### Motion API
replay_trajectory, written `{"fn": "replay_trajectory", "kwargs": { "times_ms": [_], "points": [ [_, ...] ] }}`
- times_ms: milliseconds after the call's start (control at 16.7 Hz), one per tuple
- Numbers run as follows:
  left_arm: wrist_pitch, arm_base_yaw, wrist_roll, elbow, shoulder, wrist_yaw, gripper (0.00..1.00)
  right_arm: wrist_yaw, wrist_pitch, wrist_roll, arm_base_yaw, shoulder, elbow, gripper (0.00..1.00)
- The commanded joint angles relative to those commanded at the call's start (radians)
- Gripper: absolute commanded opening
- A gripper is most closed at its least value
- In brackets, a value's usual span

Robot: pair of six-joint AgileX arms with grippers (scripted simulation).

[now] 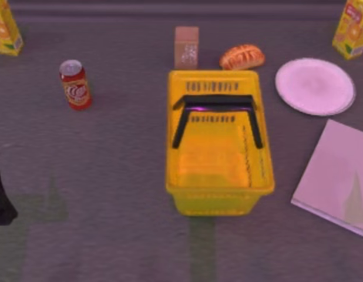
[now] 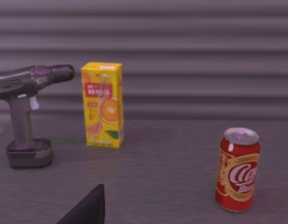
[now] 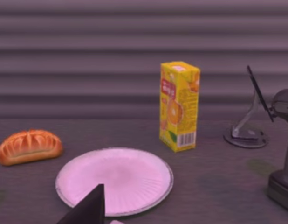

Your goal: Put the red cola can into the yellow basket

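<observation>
The red cola can (image 1: 74, 85) stands upright at the table's far left, well apart from the yellow basket (image 1: 177, 176), which sits in the middle with its black handle (image 1: 217, 101) folded across it and nothing inside. My left arm (image 1: 0, 197) is parked at the left edge, nearer the front than the can. In its wrist view the can (image 2: 237, 170) stands ahead and to one side, beyond one dark finger (image 2: 90, 210) with no second finger against it. My right arm is outside the top view; one dark finger (image 3: 90, 207) shows over the pink plate.
Juice cartons (image 1: 5, 32) (image 1: 352, 29) stand at the back corners. A brown box (image 1: 187, 47) and a bread loaf (image 1: 242, 57) lie behind the basket. The pink plate (image 1: 315, 86) and a pink book (image 1: 337, 176) are on the right. A drill (image 2: 23, 116) stands left of the can.
</observation>
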Motion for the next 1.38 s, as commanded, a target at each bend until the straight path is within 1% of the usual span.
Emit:
{"fn": "replay_trajectory", "kwargs": {
  "times_ms": [300, 480, 660, 960, 1380],
  "points": [
    [-0.036, -0.007, 0.012, 0.036, 0.047, 0.01, 1.0, 0.0, 0.0, 0.0, 0.0, 0.0, 0.0, 1.0],
    [-0.125, -0.022, 0.042, 0.135, 0.172, 0.031, 1.0, 0.0, 0.0, 0.0, 0.0, 0.0, 0.0, 1.0],
    [-0.256, -0.04, 0.089, 0.296, 0.362, 0.055, 1.0, 0.0, 0.0, 0.0, 0.0, 0.0, 0.0, 1.0],
    [-0.526, -0.071, 0.195, 0.677, 0.777, 0.093, 1.0, 0.0, 0.0, 0.0, 0.0, 0.0, 0.0, 1.0],
    [-0.934, -0.106, 0.376, 1.364, 1.463, 0.123, 1.0, 0.0, 0.0, 0.0, 0.0, 0.0, 0.0, 1.0]
  ]
}}
